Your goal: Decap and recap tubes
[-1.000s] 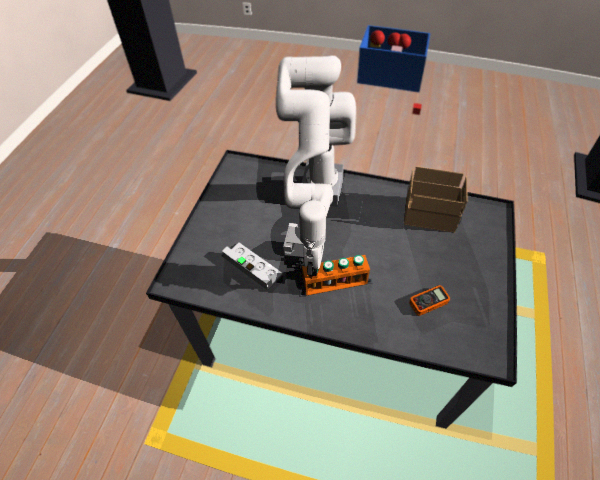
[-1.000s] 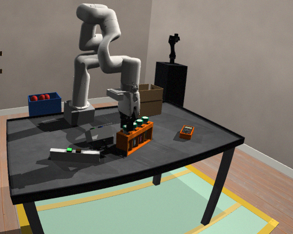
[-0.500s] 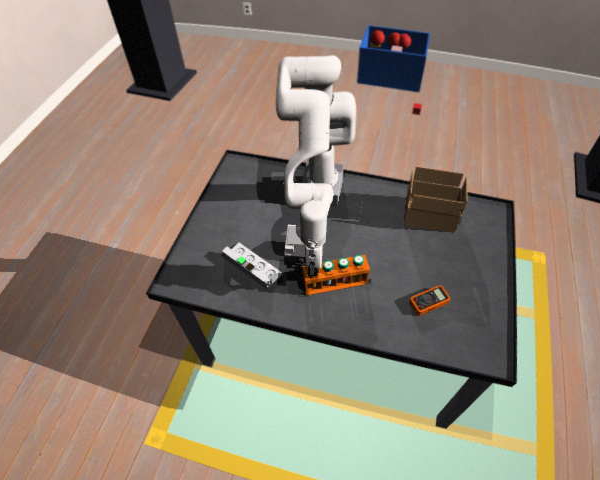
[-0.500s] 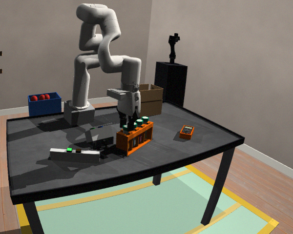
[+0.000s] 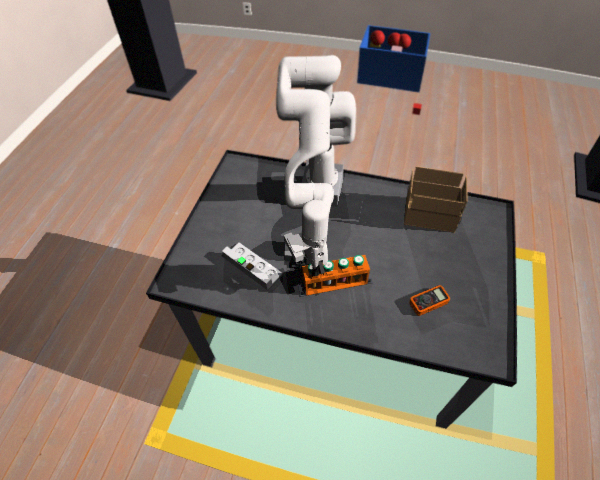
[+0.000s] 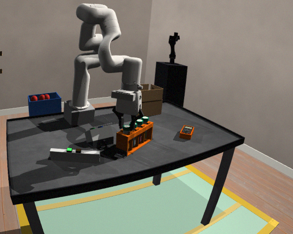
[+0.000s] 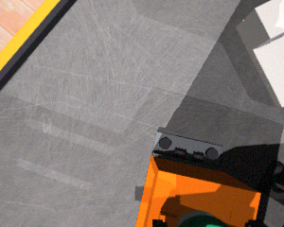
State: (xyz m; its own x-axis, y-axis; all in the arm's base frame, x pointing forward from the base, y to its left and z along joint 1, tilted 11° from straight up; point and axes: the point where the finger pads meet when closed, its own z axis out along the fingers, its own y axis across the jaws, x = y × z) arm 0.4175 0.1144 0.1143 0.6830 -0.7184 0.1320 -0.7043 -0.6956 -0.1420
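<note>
The cap of the end tube [image 6: 126,128] was on its tube in the orange decapping station [image 6: 131,144], at the end nearest to the cap tray [image 6: 73,156]. I judged it to be tube 4. The gripper [image 6: 126,124] hung straight above this cap with one finger on each side. The fingers stood partly open, a little wider than the cap, so they gripped nothing. All four tubes carried their green caps, and the green lamp [image 6: 69,149] on the tray was lit.

The step in hand seemed to be screwing this cap down to its stop. To do it well, the fingers should close squarely on the cap's side with the wrist centred over the tube. The wrist should then turn without side push, release and take a new grip as needed.

The dark key housing [image 7: 186,148] lay just beside that end of the station. Both its keys looked unlit in the wrist view.

Farther on the dark grey table [image 6: 116,180] were an orange multimeter [image 6: 186,131] and a cardboard box [image 6: 151,99]. Behind stood a black pedestal [image 6: 170,83] and a blue bin [image 6: 44,104] with red balls. Under the table lay a green mat [image 6: 141,208] with a yellow border, on a wooden floor.
</note>
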